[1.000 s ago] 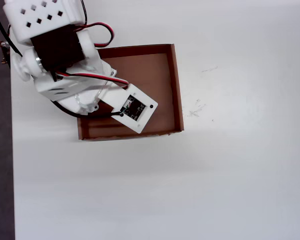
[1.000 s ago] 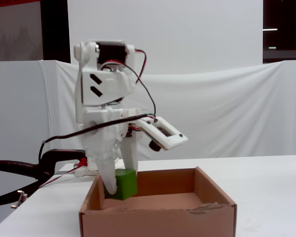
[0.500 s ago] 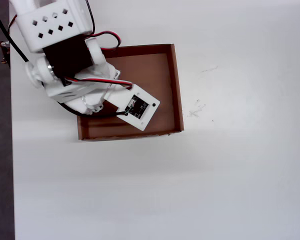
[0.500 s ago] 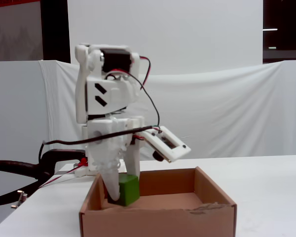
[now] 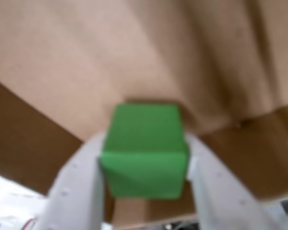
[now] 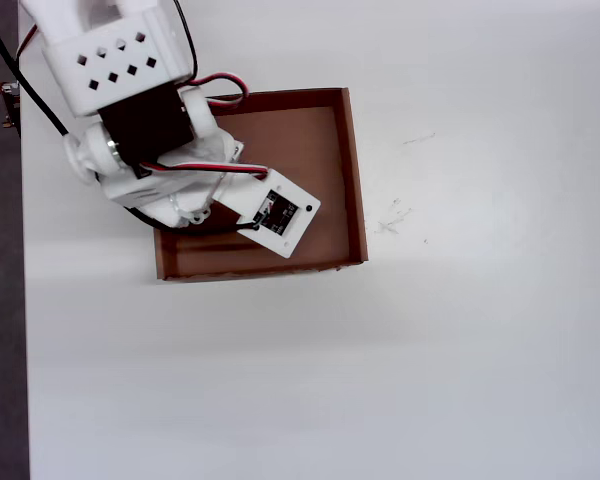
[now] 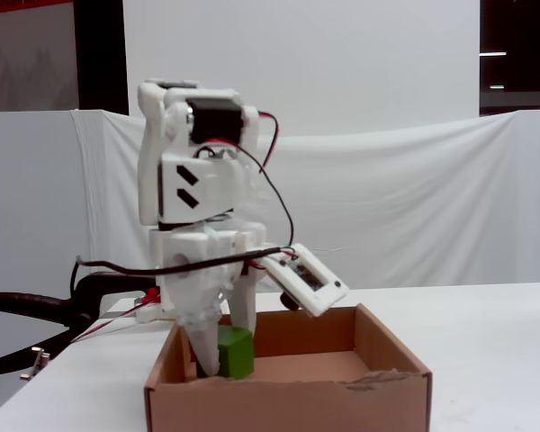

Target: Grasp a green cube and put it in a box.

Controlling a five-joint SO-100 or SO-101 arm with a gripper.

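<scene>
Evidently we had the gripper (image 5: pixel 145 165) clenched on the green cube (image 5: pixel 145 151), which sat low in the centre of the wrist view and inside the box (image 7: pixel 391 355) at lower left of the fixed view. To finish well, we judged it best to open the jaws gently and lift straight up, clear of the near wall.

The wrist view sits very near the gripper (image 5: pixel 145 158), looking down along its fingers onto the green cube (image 5: pixel 145 149) and the floor of the box (image 5: pixel 86 57), blurred by closeness. The overhead view looks straight down from well above; the box (image 6: pixel 352 170) lies toward 11 o'clock of centre, under the arm (image 6: pixel 130 90). The fixed view stands low at table level, near the box's front wall (image 7: pixel 288 400), facing the arm (image 7: pixel 198 207) at 12 o'clock. All three share the box.
</scene>
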